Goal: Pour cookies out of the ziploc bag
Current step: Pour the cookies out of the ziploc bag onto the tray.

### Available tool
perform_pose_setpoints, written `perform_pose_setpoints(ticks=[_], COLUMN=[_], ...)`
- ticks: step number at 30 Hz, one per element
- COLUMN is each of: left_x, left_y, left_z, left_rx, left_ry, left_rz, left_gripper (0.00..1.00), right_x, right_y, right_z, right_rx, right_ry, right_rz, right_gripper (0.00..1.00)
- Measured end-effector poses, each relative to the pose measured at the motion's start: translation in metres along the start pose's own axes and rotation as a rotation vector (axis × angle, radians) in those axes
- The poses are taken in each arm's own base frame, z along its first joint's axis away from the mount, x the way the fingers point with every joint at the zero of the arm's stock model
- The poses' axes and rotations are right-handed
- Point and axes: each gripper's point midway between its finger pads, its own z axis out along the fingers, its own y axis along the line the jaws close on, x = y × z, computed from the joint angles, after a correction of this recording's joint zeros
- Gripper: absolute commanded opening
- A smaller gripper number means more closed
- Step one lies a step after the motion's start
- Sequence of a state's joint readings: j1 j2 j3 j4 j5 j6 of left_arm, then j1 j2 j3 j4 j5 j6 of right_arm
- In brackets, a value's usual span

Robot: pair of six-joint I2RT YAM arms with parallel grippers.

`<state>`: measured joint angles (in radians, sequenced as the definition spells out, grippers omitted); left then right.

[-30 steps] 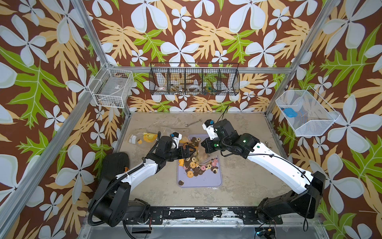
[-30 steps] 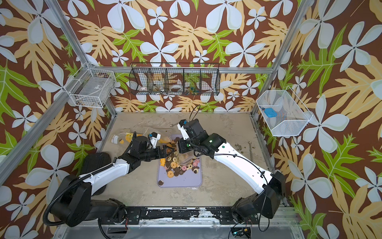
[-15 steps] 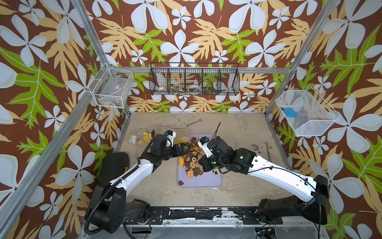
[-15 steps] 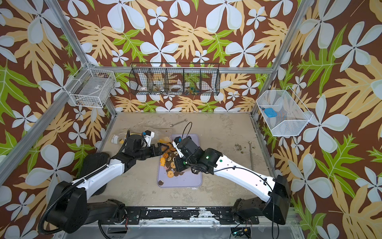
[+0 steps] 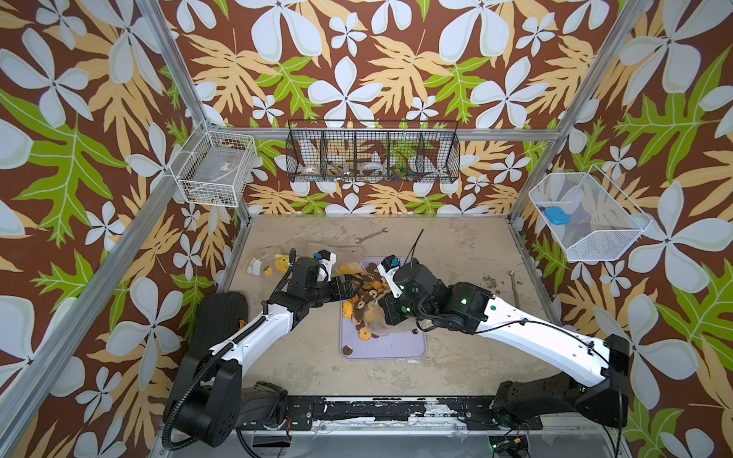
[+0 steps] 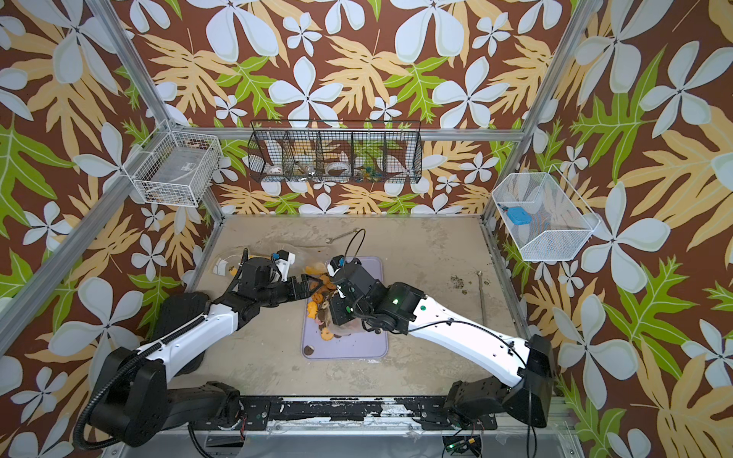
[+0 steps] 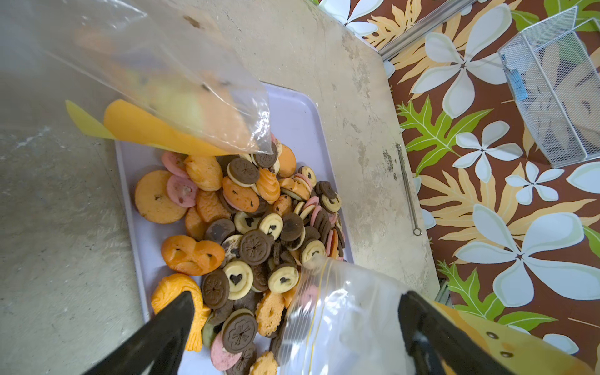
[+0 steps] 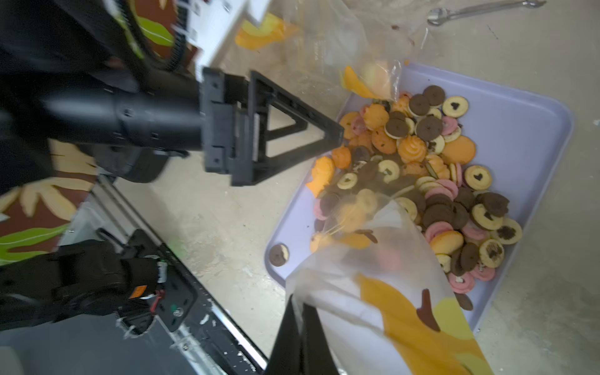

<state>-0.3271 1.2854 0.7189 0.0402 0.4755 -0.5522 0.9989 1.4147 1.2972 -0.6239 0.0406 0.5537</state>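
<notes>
Floral wallpaper rings a scuffed beige tabletop (image 5: pixel 456 246), and the lavender tray (image 5: pixel 396 345) at its middle serves as our marker. At the tray's left edge we see the left gripper (image 5: pixel 351 288) hovering, jaws spread wide and gripping nothing, pointed across the tray. At the tray's far-left corner lies a second clear bag (image 7: pixel 181 81), printed in orange, one corner draped on the heap. Across the tray's far and middle parts sit the cookies (image 7: pixel 256 246): brown, cream, pink and orange rounds piled together. Over the tray's near part hangs the ziploc bag (image 8: pixel 373 276), mouth down on the heap. Above it, the right gripper (image 8: pixel 298 324) is clamped tight on the bag's bottom end.

The bag's long axis runs from that pinch down toward the heap and the tray's left side, so its open mouth lies just ahead of the left jaws. We judge the pour mostly done. Orange and pink shapes behind the film may be cookies inside; we cannot tell. The right arm has the bag, so a lift or shake would fall to it. Right of the tray, well apart, lies a thin metal rod (image 5: pixel 514 285).
</notes>
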Motion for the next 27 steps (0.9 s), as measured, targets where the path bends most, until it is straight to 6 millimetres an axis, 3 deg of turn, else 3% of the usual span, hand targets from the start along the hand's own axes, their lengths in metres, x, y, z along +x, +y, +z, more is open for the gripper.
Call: perform_pose_setpoints(ticks=[4, 10, 12, 17, 19, 25, 27], left_x=[0.0, -0.001, -0.001, -0.001, -0.001, -0.002, -0.002], left_y=[0.001, 0.001, 0.001, 0.001, 0.001, 0.002, 0.002], left_z=[0.0, 0.0, 0.0, 0.0, -0.001, -0.002, -0.002], left_rx=[-0.003, -0.002, -0.002, -0.002, -0.003, -0.003, -0.004], left_ry=[0.0, -0.003, -0.002, 0.0, -0.001, -0.004, -0.004], left_rz=[-0.001, 0.0, 0.0, -0.001, -0.001, 0.002, 0.001], left_gripper=[1.0, 1.0, 1.0, 1.0, 1.0, 1.0, 1.0], right_x=[0.01, -0.035, -0.039, -0.008, -0.005, -0.051, -0.055], right_y=[-0.007, 0.004, 0.003, -0.01, -0.01, 0.009, 0.009], right_z=[0.014, -0.024, -0.029, 0.006, 0.011, -0.028, -0.032], right_rx=[0.044, 0.029, 0.033, 0.073, 0.079, 0.026, 0.021], right_ry=[0.051, -0.089, -0.114, -0.009, 0.018, -0.105, -0.126], right_rz=[-0.018, -0.029, -0.027, -0.039, -0.045, -0.049, -0.047], right_gripper=[0.0, 0.0, 0.0, 0.0, 0.0, 0.0, 0.0])
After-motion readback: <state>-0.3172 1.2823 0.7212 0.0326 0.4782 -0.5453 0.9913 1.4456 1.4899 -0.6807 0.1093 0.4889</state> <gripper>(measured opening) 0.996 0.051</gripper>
